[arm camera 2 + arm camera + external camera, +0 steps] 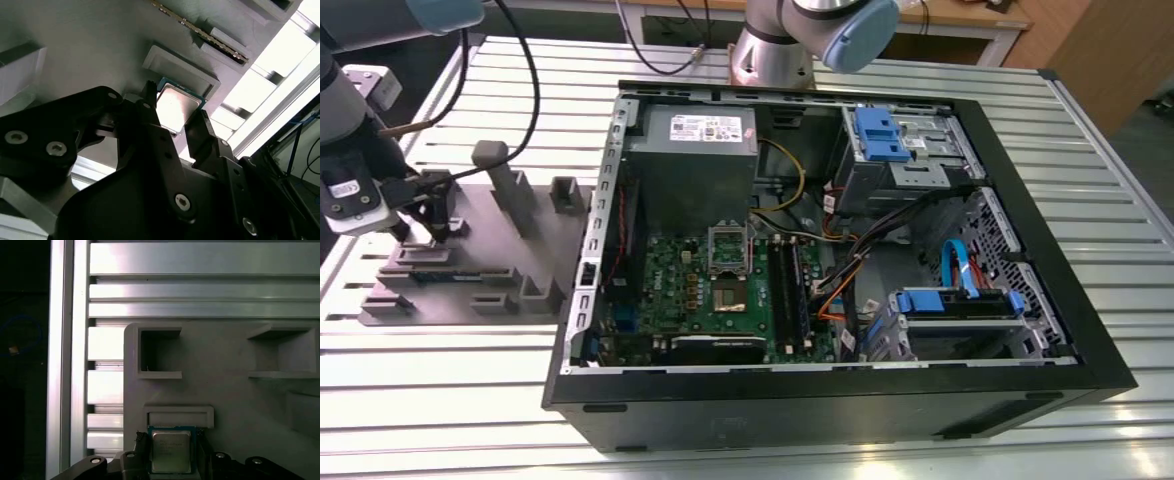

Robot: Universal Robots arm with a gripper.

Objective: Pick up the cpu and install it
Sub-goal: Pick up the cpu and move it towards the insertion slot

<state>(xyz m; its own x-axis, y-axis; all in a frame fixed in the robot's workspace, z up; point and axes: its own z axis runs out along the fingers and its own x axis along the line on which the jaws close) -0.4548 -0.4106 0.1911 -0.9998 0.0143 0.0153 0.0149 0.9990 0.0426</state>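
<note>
The gripper (435,226) hangs low over a grey holder tray (480,292) at the exterior view's left, outside the open computer case (854,405); both stand on a slatted aluminium table (454,400).

In both wrist views the cpu (178,107) (171,452) lies squarely between the two black fingers (150,106), silver top up (its green edge shows along one side). One finger lies against each of two opposite edges with no gap visible, so the jaws stand closed on the chip. It sits just beside a raised rectangular ledge (179,416) of the tray (225,355); whether it rests on the tray or is lifted clear, I cannot tell.

A memory module (200,31) with a gold contact edge lies in another slot of the tray in the second wrist view, apart from the fingers.

Inside the case, the green motherboard (670,272) lies flat near the exterior view's left wall, its socket (730,290) a dark square with the metal frame (726,248) just beside it, well apart from the gripper. The grey power supply (694,175) sits beyond the board.
</note>
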